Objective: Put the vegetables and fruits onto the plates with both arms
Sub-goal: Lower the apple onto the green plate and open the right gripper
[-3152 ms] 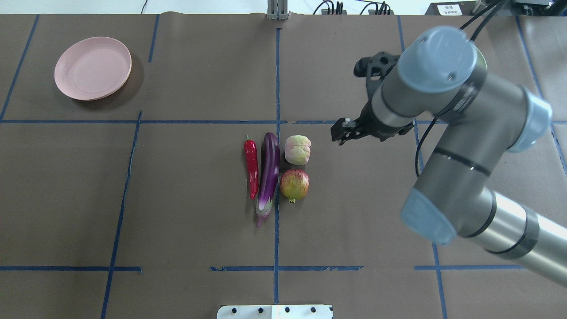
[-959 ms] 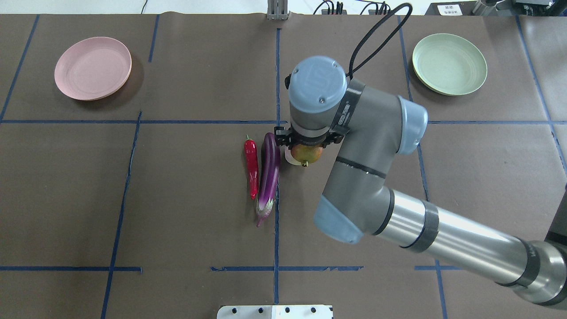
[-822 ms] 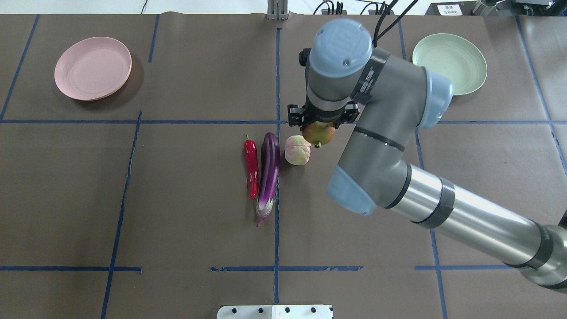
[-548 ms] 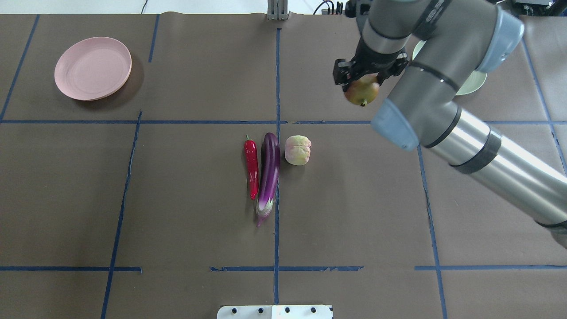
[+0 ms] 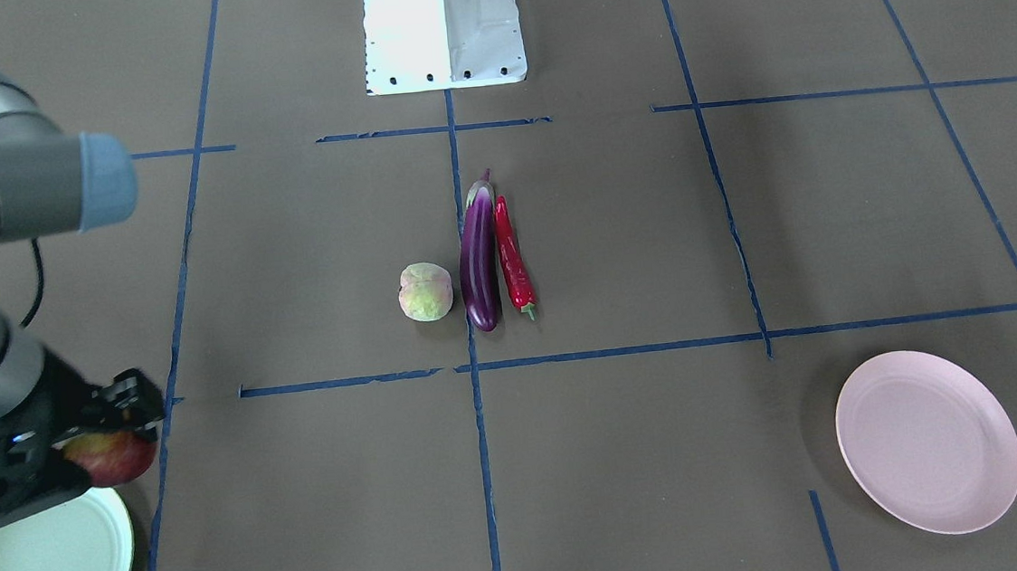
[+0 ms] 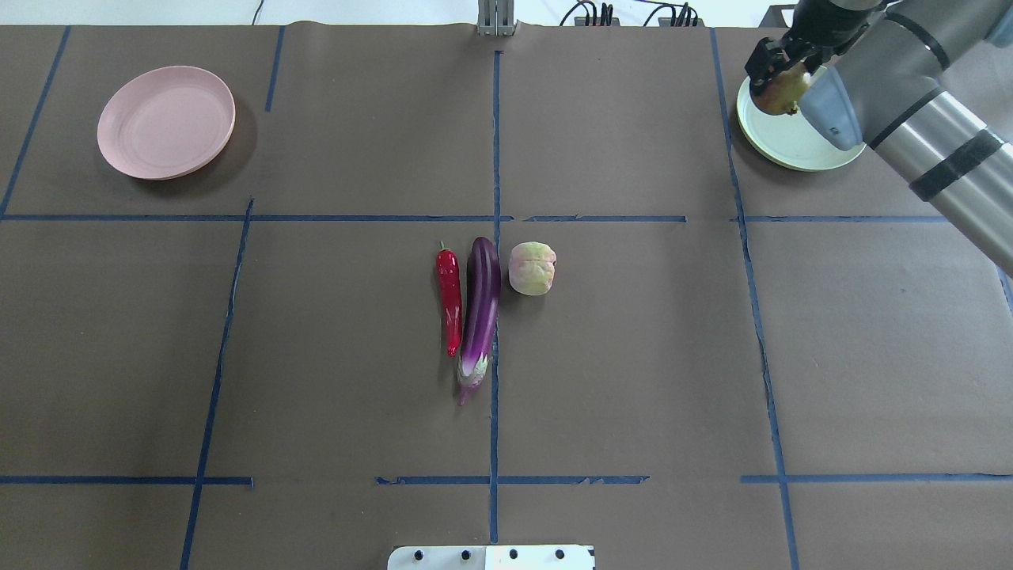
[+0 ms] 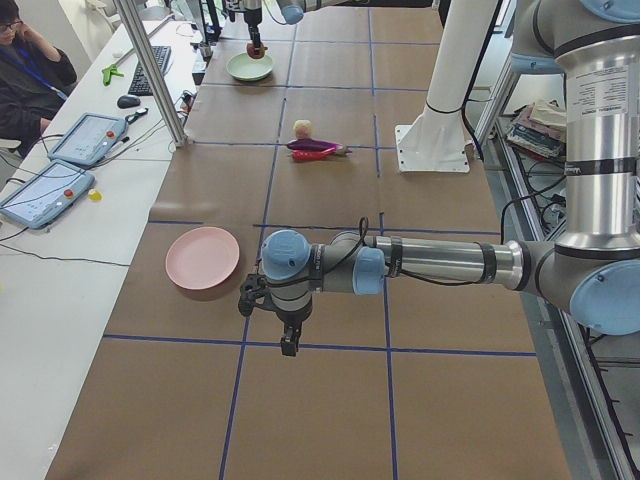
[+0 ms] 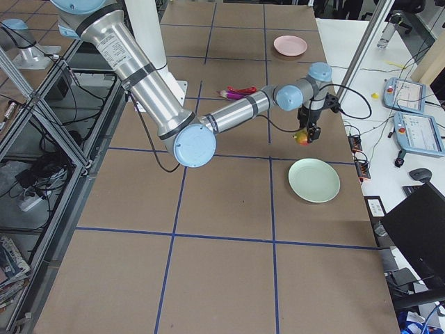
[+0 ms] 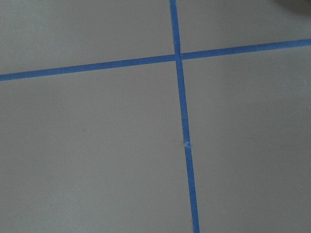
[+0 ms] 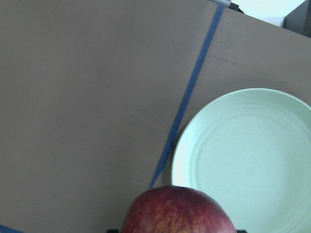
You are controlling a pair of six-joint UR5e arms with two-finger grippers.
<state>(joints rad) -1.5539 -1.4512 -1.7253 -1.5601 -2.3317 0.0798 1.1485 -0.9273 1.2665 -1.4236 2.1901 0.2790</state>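
My right gripper [image 6: 780,77] is shut on the dark red fruit [image 5: 112,456] and holds it above the near-left edge of the mint green plate [image 6: 799,138]. The right wrist view shows the fruit [image 10: 180,211] over the plate's rim [image 10: 243,145]. The peach-like fruit [image 6: 532,268], purple eggplant [image 6: 481,305] and red chili [image 6: 449,297] lie side by side at the table's middle. The pink plate [image 6: 166,121] sits empty at the far left. My left gripper [image 7: 289,343] hangs low over the table near the pink plate [image 7: 203,257]; I cannot tell if it is open.
Blue tape lines cross the brown table cover. The white base block [image 6: 491,556] stands at the near edge. A metal post [image 6: 495,17] and cables sit at the far edge. An operator [image 7: 30,60] and tablets are beside the table.
My right gripper took hold of the dark red fruit beside the peach, lifted it and carried it right and away to the mint plate's edge. The other produce has not moved.
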